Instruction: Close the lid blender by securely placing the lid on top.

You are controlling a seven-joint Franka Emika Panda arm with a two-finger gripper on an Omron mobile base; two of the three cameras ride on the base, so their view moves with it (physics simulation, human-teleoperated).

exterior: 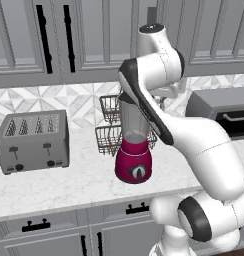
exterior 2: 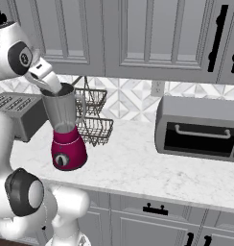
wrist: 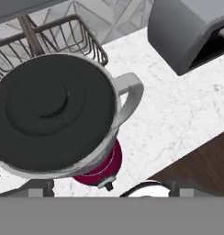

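Observation:
The blender [exterior: 134,162] stands on the marble counter, a magenta-red base [exterior 2: 67,151] with a black dial under a clear greyish handled jar [wrist: 132,96]. A round black lid [wrist: 49,110] lies flat on the jar's mouth and covers it; in the right base view the lid [exterior 2: 66,88] shows as a dark cap on the jar. My gripper [wrist: 109,189] hovers just above the lid, a little toward the counter's front edge. It is open, its tips far apart with nothing between them. From the right base camera the gripper [exterior 2: 52,85] sits right at the jar's rim.
A grey four-slot toaster [exterior: 31,140] stands left of the blender. A two-tier wire basket rack [exterior 2: 92,120] is right behind it. A dark-fronted grey oven box [exterior 2: 200,127] sits to the right. Bare marble [exterior 2: 133,163] lies between blender and oven.

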